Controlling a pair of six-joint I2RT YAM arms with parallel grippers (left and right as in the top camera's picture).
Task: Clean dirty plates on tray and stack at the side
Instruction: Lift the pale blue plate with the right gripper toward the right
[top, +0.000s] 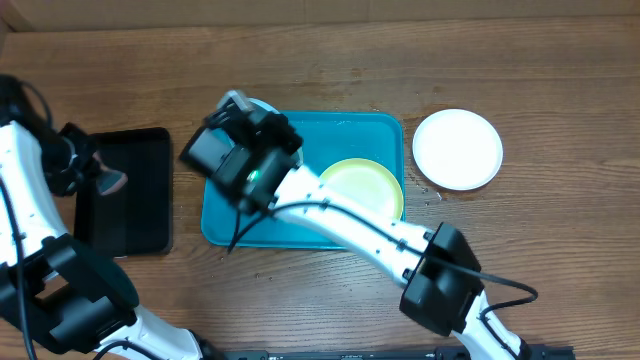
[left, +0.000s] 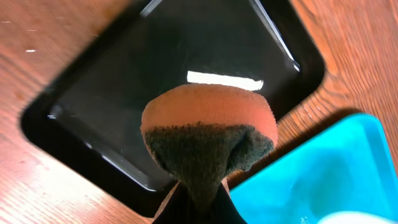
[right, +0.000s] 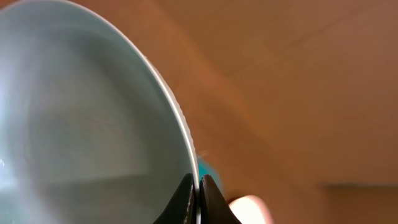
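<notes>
My right gripper (right: 198, 186) is shut on the rim of the light blue plate (right: 81, 124) and holds it tilted on edge above the far left corner of the turquoise tray (top: 380, 128). The yellow-green rimmed plate (top: 362, 186) lies in the tray, partly hidden by my right arm. The white plate (top: 457, 148) lies on the table to the right of the tray. My left gripper (left: 198, 196) is shut on an orange sponge with a dark scouring side (left: 208, 134). It holds the sponge over the black tray (left: 118, 93).
The black tray (top: 140, 215) lies left of the turquoise tray on the wooden table. My right arm (top: 350, 225) crosses the turquoise tray from the front right. My left arm (top: 25, 200) runs along the table's left side.
</notes>
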